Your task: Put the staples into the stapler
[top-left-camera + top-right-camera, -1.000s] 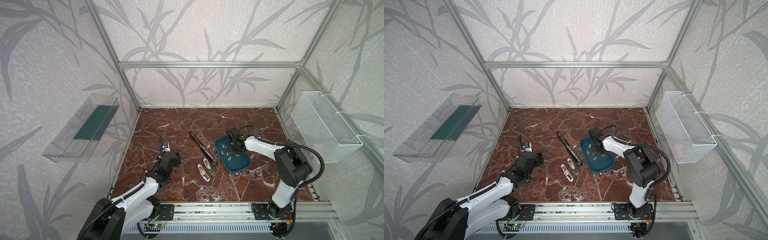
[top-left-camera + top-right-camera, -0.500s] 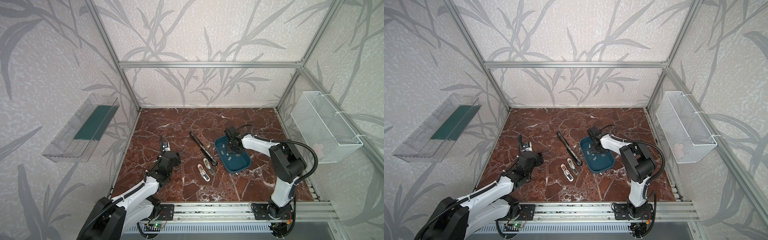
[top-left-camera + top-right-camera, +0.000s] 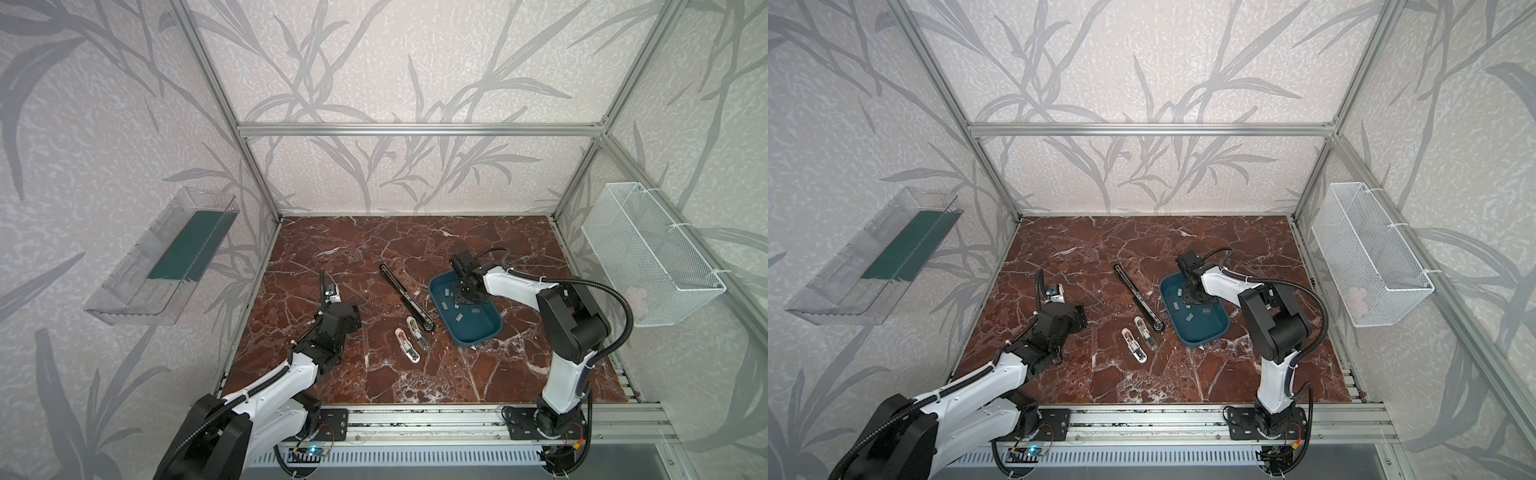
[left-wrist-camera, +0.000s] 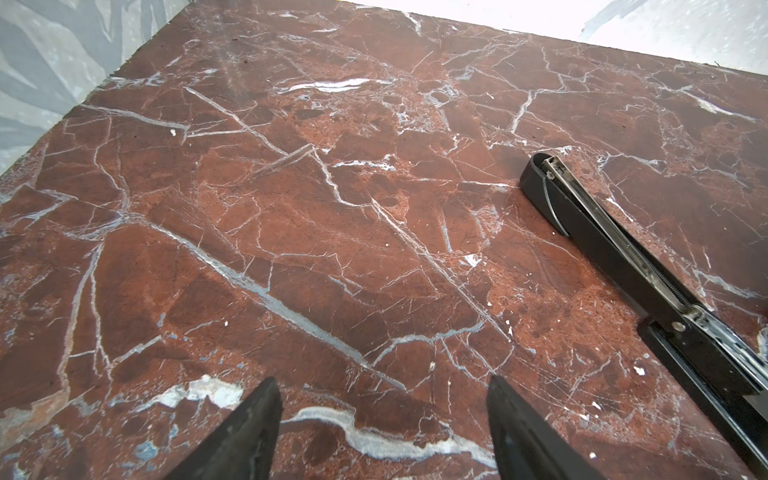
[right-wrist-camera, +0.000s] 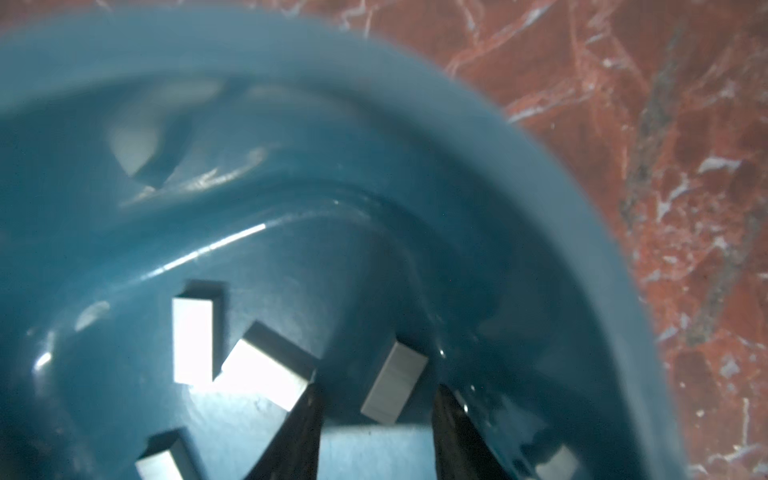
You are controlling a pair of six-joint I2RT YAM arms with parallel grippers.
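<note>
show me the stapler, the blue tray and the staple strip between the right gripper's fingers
stapler [image 3: 406, 297], in a top view, middle of its black body
blue tray [image 3: 480, 325], in a top view, bare floor
staple strip [image 5: 394, 382], right wrist view, centre of its top face

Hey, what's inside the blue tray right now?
Several grey staples lie loose on the floor of the blue tray. The right gripper reaches in, open jaws either side of one strip. Its body hides part of the floor in both top views.
</note>
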